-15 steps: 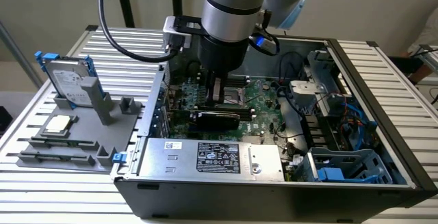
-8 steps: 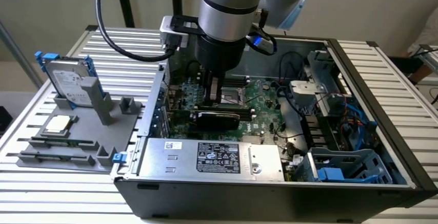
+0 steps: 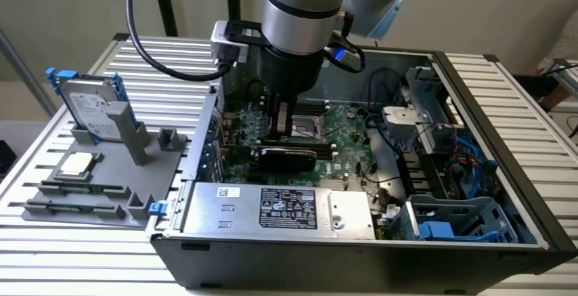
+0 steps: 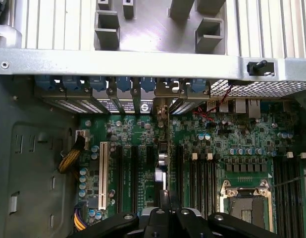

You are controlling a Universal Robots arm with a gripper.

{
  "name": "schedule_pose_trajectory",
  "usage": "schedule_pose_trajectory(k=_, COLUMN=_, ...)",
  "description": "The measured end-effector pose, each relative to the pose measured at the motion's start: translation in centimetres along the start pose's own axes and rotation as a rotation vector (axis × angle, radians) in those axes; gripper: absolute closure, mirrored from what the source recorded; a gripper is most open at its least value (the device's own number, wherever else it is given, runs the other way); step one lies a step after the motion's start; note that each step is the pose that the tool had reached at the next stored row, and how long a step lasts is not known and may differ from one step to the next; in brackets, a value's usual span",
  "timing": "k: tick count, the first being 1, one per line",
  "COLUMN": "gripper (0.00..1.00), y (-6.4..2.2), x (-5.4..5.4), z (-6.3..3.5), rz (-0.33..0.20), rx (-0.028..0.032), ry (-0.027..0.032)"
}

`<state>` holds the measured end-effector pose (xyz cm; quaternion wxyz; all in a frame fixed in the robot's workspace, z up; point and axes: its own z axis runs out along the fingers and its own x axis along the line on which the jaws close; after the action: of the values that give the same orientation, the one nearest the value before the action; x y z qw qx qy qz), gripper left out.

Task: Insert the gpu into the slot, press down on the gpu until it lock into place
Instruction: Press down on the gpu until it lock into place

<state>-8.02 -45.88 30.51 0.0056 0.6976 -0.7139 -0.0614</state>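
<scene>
Jaws clenched over gpu inside open computer case
Arm reaches down into the case on the slatted counter; its jaws are pressed tight together at the top edge of the gpu, though whether they pinch the card or only bear on it cannot be told. The gpu stands level on its long edge on the green motherboard, just beyond the silver power-supply box at the near wall; the slot beneath is hidden by the card. On the exterior view's left, outside the case, a grey rack holds a hard drive
</scene>
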Motion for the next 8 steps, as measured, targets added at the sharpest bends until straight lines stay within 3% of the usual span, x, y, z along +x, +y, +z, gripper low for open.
schedule_pose_trajectory(k=5, gripper=0.89, y=0.00, x=-0.01, z=0.08, rz=0.000, rx=0.0003, ry=-0.0001)
schedule_pose_trajectory(k=8, gripper=0.89, y=0.15, x=-0.10, z=0.58, rz=0.000, rx=0.0052, ry=-0.0001)
